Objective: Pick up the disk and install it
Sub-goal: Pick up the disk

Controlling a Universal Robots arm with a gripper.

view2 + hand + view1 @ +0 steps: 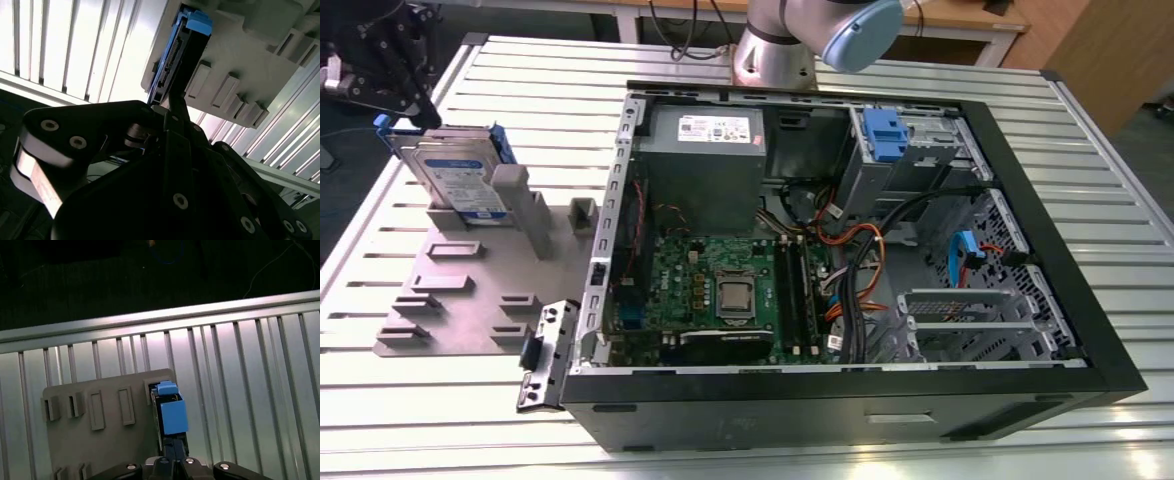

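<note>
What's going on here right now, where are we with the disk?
The arm's gripper is at the top edge of the disk, which stands upright in a slot of the grey holder plate at the exterior view's left. Whether it has a grip, I cannot tell. The open computer case lies beside the plate; the disk is not installed yet.
</note>
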